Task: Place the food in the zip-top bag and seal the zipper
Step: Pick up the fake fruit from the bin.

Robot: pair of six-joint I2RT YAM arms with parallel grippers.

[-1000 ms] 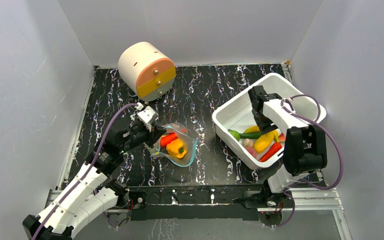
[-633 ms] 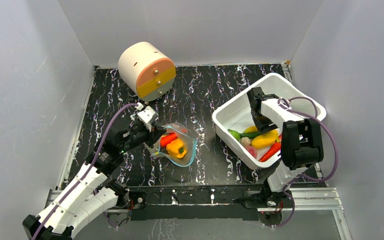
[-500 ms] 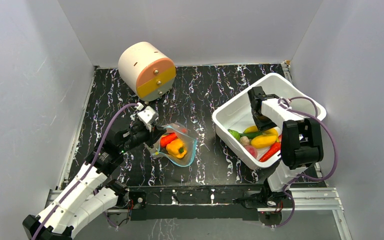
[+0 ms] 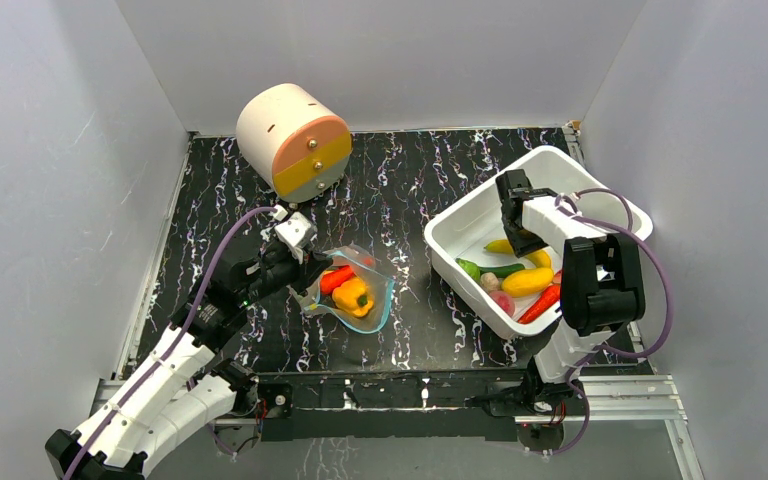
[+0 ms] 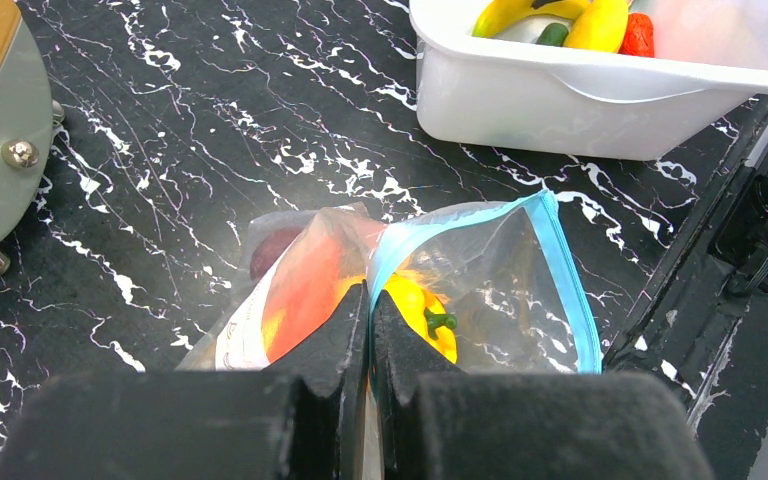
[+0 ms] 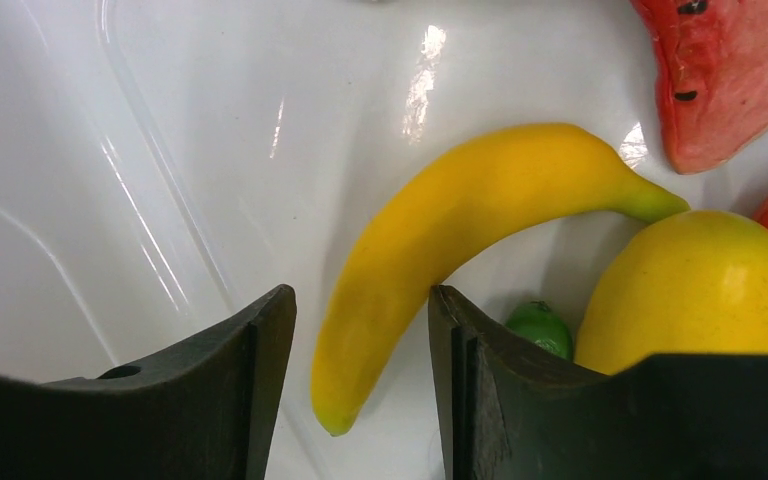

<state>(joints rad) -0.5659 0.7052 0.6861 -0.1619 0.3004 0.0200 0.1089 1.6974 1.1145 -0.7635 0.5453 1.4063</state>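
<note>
Right tool (image 6: 360, 300) has narrowed, jaws not yet touching, straddling curved yellow plastic banana (image 6: 480, 200) in white plastic tub (image 6: 110, 150). Left tool (image 5: 368, 300) clamped on clear teal-strip zip-top bag (image 5: 500, 260), on black marbled bench (image 5: 210, 120).

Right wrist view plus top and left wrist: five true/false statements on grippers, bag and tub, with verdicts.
1. The left gripper is shut on the edge of the clear floppy zip-top bag. True.
2. The bag's teal-blue zipper strip is sealed. False: the mouth gapes open.
3. The right gripper has its jaws on either side of the yellow plastic banana. True.
4. The bag is empty. False: an orange-yellow toy bell pepper and a red piece lie inside.
5. The white plastic tub sits on the left arm's side. False: it is on the right arm's side.
</note>
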